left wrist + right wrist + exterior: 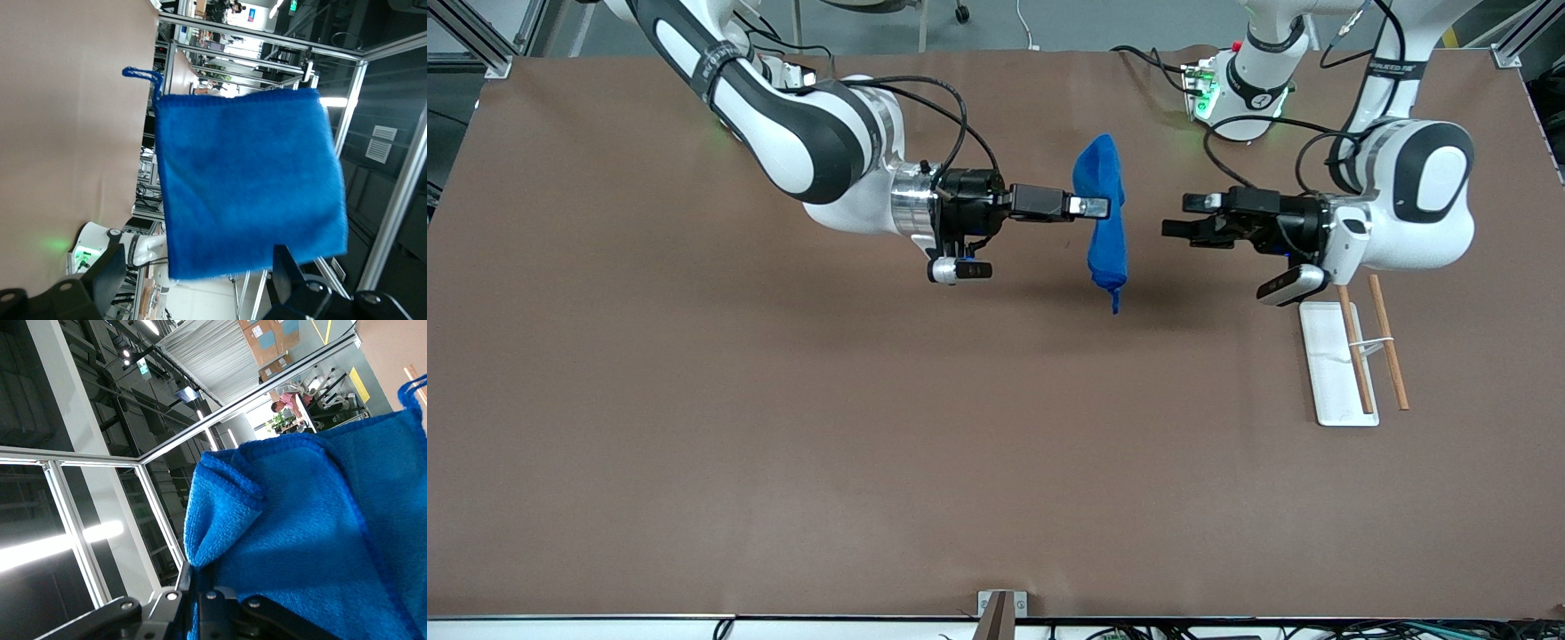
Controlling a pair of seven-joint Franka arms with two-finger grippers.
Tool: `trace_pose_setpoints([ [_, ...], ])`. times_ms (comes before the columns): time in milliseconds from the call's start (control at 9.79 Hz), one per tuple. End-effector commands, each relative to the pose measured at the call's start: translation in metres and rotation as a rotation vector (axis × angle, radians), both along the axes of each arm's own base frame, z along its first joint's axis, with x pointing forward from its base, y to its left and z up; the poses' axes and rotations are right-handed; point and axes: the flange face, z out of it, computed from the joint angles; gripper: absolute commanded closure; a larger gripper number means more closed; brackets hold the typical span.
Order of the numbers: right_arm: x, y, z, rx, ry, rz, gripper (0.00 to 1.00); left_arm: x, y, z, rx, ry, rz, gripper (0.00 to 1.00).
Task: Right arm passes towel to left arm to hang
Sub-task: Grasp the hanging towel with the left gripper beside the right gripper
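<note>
Blue towel (pixel 1103 213) pinched in the right gripper (pixel 1096 207), long axis hanging down over the table (pixel 694 400). Facing it just beside, left gripper (pixel 1178 229), fingers (pixel 100 277) spread wide, empty.

My right gripper (pixel 1089 207) holds the towel (pixel 1103 222) over the table's (pixel 694 400) middle. My left gripper (pixel 1178 222) hangs just beside it, apart, fingers spread.

A brown table (pixel 694 444) carries a white rack (pixel 1334 373) with wooden rods.
</note>
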Motion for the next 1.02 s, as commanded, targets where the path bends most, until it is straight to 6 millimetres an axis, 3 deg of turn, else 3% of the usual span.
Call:
trace_pose_setpoints([
  [0, 0.000, 0.002, 0.003, 0.020, -0.001, -0.021, 1.00, -0.003, -0.018, -0.025, 0.007, 0.009, 0.042, 0.03],
  [204, 0.000, 0.001, 0.004, 0.020, -0.004, -0.022, 1.00, 0.005, -0.030, -0.025, -0.020, -0.009, 0.107, 0.04],
  [307, 0.000, 0.002, 0.004, 0.018, -0.003, -0.023, 1.00, 0.005, -0.048, -0.024, -0.026, -0.009, 0.127, 0.04],
  [511, 0.000, 0.001, 0.005, 0.017, -0.003, -0.025, 1.00, 0.003, -0.058, -0.032, -0.014, 0.001, 0.119, 0.04],
  [715, 0.000, 0.001, 0.005, 0.016, -0.008, -0.026, 1.00, 0.003, -0.057, -0.032, -0.015, 0.000, 0.121, 0.42],
  [818, -0.001, 0.002, 0.005, 0.016, -0.008, -0.025, 1.00, 0.004, -0.056, -0.030, -0.017, -0.004, 0.125, 0.73],
  [920, 0.000, 0.000, 0.005, 0.015, -0.009, -0.027, 1.00, 0.010, -0.053, -0.024, -0.022, -0.017, 0.133, 0.84],
])
